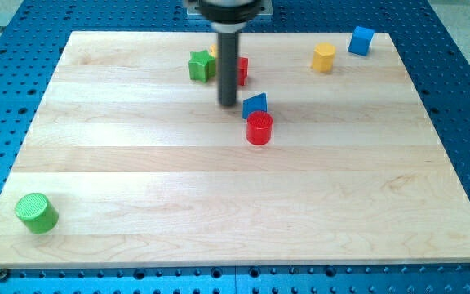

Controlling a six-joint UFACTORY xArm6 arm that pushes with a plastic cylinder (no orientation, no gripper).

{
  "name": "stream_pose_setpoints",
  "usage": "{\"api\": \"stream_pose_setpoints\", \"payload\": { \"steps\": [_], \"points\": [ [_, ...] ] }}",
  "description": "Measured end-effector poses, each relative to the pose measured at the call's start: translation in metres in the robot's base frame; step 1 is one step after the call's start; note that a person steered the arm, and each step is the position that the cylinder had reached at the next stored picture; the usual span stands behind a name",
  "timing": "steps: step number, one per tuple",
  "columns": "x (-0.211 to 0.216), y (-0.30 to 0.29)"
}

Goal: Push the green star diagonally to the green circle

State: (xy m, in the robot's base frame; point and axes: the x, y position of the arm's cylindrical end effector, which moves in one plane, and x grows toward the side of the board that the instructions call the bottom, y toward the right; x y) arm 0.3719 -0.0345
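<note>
The green star (pixel 201 65) sits near the view's top, left of centre. The green circle (pixel 37 212), a short cylinder, stands at the view's bottom left corner of the board. My tip (pixel 228 104) is down on the board, right of and below the green star, with a gap between them. The rod partly hides a red block (pixel 242 71) behind it. A blue block (pixel 254 104) lies just right of my tip, touching a red cylinder (pixel 259 129) below it.
A yellow cylinder (pixel 324 57) and a blue cube (pixel 361 40) sit at the view's top right. A sliver of a yellow block (pixel 212 52) shows behind the star. The wooden board (pixel 235 204) lies on a blue perforated table.
</note>
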Motion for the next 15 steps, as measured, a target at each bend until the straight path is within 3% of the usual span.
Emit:
{"api": "stream_pose_setpoints", "payload": {
  "steps": [1,3,6,7,8,9,10,11,12,13,15],
  "points": [
    [0.012,-0.062],
    [-0.066,-0.062],
    [-0.148,0.030],
    [-0.124,-0.001],
    [-0.023,-0.045],
    [0.010,-0.048],
    [0.015,-0.114],
    [0.076,-0.134],
    [0.071,-0.101],
    [0.064,-0.127],
    [0.000,-0.047]
  ]
}}
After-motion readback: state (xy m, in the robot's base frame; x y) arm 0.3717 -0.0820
